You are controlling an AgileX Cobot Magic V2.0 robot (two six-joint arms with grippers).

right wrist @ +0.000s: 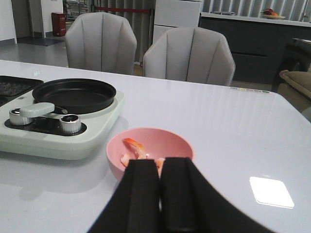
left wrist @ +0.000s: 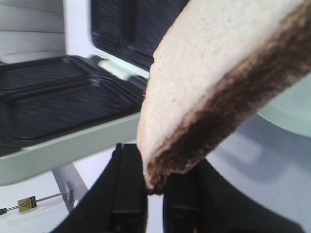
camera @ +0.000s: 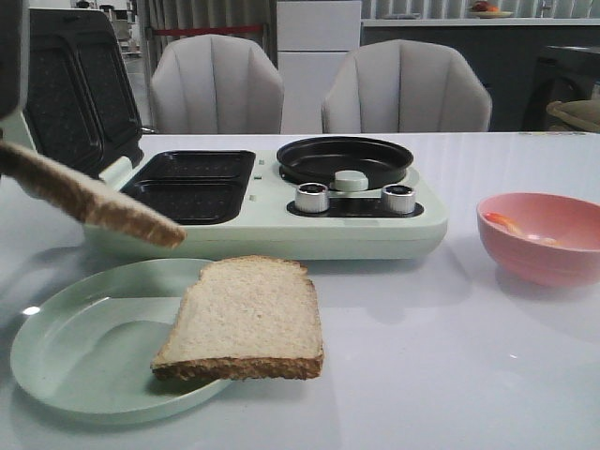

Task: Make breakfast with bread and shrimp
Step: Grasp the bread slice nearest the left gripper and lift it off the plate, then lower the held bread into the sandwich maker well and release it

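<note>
1. While the left gripper (left wrist: 154, 194) pinches one pale tan, brown-crusted bread slice (camera: 89, 199) aloft at nine o'clock, loading the black ribbed sandwich plate (camera: 192, 185) seems in hand; lowering flat comes next.
2. Second bread slice (camera: 246, 317) rests on the pale green plate (camera: 75, 347); right gripper (right wrist: 159, 182), partly open and empty, hovers by curled orange shrimp (right wrist: 135, 148) in the pink bowl (right wrist: 170, 143) at three o'clock.

Only a yellow warning-triangle tag (left wrist: 26, 203), no legible text.
</note>
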